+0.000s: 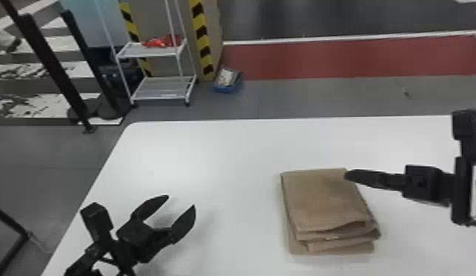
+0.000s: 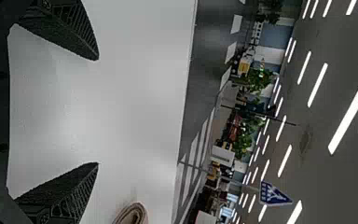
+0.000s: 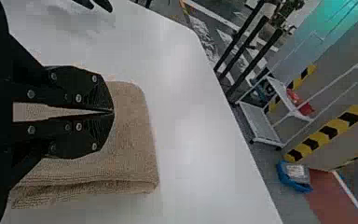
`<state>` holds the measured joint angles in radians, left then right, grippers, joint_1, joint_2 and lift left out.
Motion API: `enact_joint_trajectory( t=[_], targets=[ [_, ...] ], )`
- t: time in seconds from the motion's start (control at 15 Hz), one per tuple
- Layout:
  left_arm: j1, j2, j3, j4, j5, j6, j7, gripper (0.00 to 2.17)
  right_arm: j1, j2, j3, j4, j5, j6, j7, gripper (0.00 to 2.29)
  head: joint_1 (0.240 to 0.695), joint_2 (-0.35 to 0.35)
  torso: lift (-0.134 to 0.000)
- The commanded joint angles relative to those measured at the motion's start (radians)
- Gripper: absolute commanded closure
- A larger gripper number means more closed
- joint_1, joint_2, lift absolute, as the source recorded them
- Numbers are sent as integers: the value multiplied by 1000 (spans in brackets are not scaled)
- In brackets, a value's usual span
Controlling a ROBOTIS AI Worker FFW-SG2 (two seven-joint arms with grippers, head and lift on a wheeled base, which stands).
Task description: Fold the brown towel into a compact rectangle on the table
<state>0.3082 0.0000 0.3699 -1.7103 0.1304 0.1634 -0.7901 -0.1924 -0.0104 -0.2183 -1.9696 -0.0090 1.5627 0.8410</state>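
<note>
Brown towel beneath the right claw

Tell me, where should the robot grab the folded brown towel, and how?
I'd pinch the brown towel at the middle of its near edge, coming in low from the robot's side and squeezing from above and below. The layers stack up thickly there, giving plenty to hold. It lies flat on the table, so getting underneath may be tricky.
</note>
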Motion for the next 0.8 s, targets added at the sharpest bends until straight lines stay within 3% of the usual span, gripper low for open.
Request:
enact_joint_trajectory(
  t=[0.0,0.2,0.33,0.53,0.6,0.73],
  targets=[
    [38,-3,-26,-58,0,8,22,73,177,11,17,-232,-39,-137,-105,63,695,143,-124],
    [114,-3,-57,-134,0,-29,104,73,439,11,33,-311,-123,-575,-280,66,695,115,-124],
    [180,-3,-94,-160,2,-198,200,76,580,11,30,-313,-158,-916,-304,66,695,103,-124],
    [282,-3,-178,-181,5,-449,315,76,737,11,42,-292,-198,-1238,-347,83,695,95,-124],
    [322,-3,-200,-192,5,-563,361,76,777,11,62,-276,-190,-1324,-375,90,695,85,-124],
    [384,-3,-216,-242,12,-594,377,73,814,11,102,-264,-160,-1385,-405,97,695,65,-124]
  ],
)
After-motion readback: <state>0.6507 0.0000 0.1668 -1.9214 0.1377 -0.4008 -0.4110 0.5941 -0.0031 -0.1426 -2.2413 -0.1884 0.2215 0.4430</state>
